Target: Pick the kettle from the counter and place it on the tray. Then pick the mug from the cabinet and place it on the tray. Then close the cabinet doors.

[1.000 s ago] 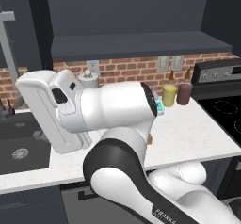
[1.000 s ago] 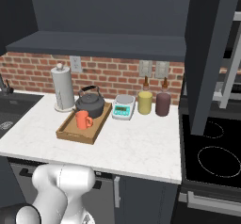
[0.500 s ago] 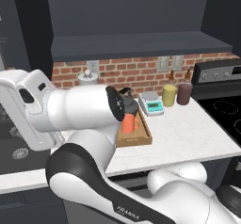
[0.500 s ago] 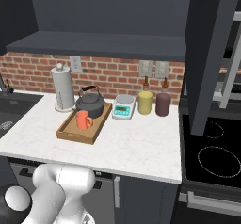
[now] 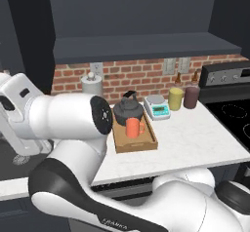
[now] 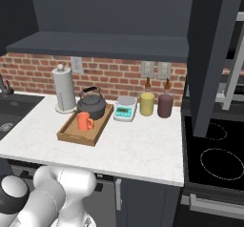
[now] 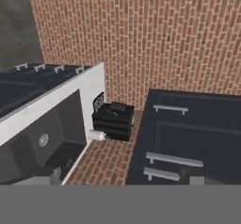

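— Wooden tray [image 6: 71,133] on the white surface [image 6: 138,149]: how many things in it?
— Two: one dark kettle [image 6: 92,105] at the back, one orange mug [image 6: 84,122] in front of it.
— Going left to right along the brick wall?
— One paper-towel roll [image 6: 63,88], then the tray, one small scale [image 6: 125,108], one yellow bottle [image 6: 147,104], one maroon bottle [image 6: 165,105]; brown stoppers on the bottles.
— The cabinet door [image 6: 212,54]?
— One dark panel stands open at the right.
— The fingers?
— Spread wide, nothing between them, turned toward a brick wall and dark cabinets.
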Tool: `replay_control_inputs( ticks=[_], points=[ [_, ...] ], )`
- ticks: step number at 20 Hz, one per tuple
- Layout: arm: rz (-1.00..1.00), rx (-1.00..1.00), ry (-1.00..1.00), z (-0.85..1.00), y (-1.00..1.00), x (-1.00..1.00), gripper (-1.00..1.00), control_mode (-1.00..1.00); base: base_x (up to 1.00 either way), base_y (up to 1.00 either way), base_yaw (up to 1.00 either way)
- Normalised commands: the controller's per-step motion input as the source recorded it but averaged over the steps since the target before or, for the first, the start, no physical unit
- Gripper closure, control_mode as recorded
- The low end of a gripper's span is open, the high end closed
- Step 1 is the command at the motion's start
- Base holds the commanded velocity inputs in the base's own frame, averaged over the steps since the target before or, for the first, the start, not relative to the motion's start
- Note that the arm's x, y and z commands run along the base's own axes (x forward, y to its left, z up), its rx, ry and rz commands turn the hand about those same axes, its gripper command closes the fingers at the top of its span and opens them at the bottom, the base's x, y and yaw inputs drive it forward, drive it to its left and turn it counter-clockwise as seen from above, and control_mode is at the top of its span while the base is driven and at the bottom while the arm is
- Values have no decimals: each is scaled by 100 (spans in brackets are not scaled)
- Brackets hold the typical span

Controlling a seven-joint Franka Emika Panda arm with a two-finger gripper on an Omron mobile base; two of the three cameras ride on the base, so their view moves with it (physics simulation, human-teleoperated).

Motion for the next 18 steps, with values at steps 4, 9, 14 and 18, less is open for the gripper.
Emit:
replay_control_inputs(
  ticks=[4,9,14,18],
  points=[
    [-10,0,-6,15,0,-31,-100,-100,0,0,0],
    [-20,0,0,3,0,21,-100,-100,0,0,0],
    [-19,2,0,0,0,45,-100,-100,0,0,0],
    [-15,1,0,0,-6,45,-100,-100,0,0,0]
  ],
)
